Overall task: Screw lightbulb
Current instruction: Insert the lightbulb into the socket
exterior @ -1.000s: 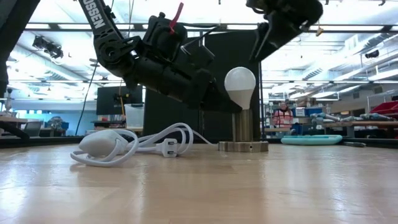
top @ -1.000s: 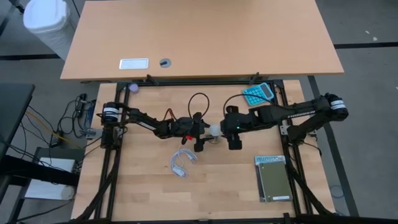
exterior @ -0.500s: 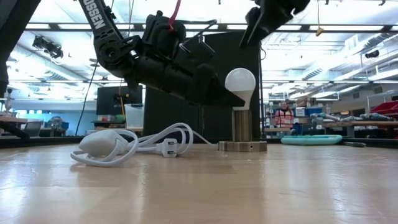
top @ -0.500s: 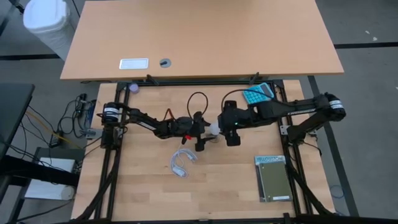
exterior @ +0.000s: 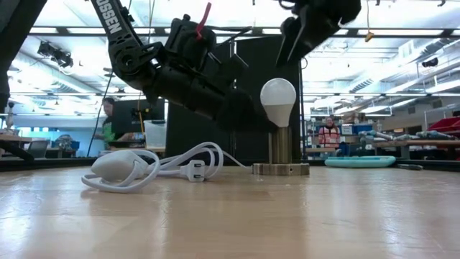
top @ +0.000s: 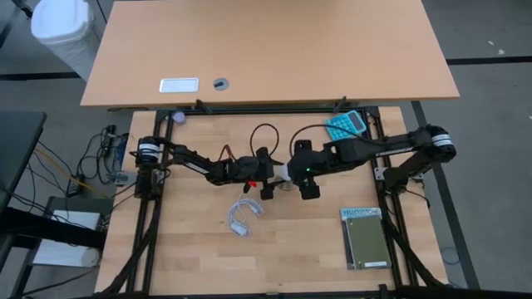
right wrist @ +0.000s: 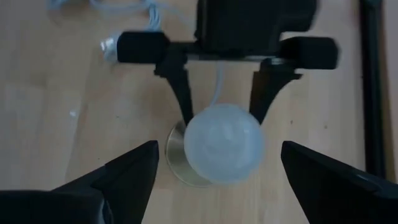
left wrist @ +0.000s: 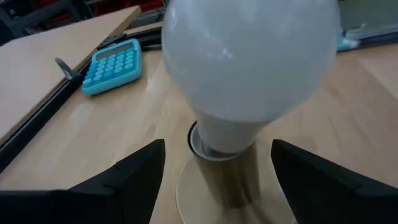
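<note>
The white lightbulb [exterior: 277,97] stands upright with its base in a brass socket [exterior: 279,147] on a round disc near the table's middle [top: 285,173]. My left gripper [top: 273,176] is open, coming level from the table's left. Its fingers [left wrist: 140,177] stand on either side of the socket and the bulb's neck with gaps showing. My right gripper [top: 301,173] is open and hangs above the bulb [right wrist: 222,143], pointing down, with its fingers wide on either side and clear of it.
A coiled white cable [top: 243,216] lies toward the near side, to the left of the socket. A teal calculator [top: 345,124] is at the far right. A flat green box [top: 366,239] lies at the near right. People show in the room behind [exterior: 108,122].
My right gripper has gone a little toward the table's left and now hangs over the bulb. The bulb and socket have stayed where they were.
</note>
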Controlling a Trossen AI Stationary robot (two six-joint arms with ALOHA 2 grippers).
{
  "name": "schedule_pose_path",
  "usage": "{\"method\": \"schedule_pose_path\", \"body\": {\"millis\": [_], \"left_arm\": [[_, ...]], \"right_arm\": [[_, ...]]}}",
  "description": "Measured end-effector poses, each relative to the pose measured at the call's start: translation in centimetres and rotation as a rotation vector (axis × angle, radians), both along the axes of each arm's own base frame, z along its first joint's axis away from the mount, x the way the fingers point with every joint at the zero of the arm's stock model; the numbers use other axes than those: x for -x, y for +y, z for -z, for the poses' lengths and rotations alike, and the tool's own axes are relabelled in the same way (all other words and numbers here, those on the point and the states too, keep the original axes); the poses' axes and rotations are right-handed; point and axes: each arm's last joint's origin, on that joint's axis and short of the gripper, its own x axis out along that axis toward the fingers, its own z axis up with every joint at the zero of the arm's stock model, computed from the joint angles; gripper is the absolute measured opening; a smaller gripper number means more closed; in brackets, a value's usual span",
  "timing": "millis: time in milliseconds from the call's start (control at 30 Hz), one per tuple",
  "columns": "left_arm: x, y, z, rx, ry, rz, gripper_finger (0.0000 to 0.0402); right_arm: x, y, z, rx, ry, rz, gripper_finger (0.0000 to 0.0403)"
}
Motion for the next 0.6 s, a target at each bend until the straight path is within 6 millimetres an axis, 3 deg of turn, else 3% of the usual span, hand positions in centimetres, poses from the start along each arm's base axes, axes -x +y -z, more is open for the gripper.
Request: {"method": "schedule_pose_path", "body": {"millis": [100,400,600], "left_arm": [[0.2,0.2,0.4,0.001,0.044,-0.009,0.03],[0.2,1.7,1.3,0.058,0.06,-0.003,0.03],[-0.1,2.2,3.0,0.11,0.03,0.063,0.03]], "right_arm": [[-0.6,0.0,0.8,0.036,0.031,-0.006,0.0341],[-0.9,-0.6,0.0,0.043,-0.019,0.014,0.0341],[-0.9,-0.6,0.0,0.024,-0.021,0.023,0.0341]]}}
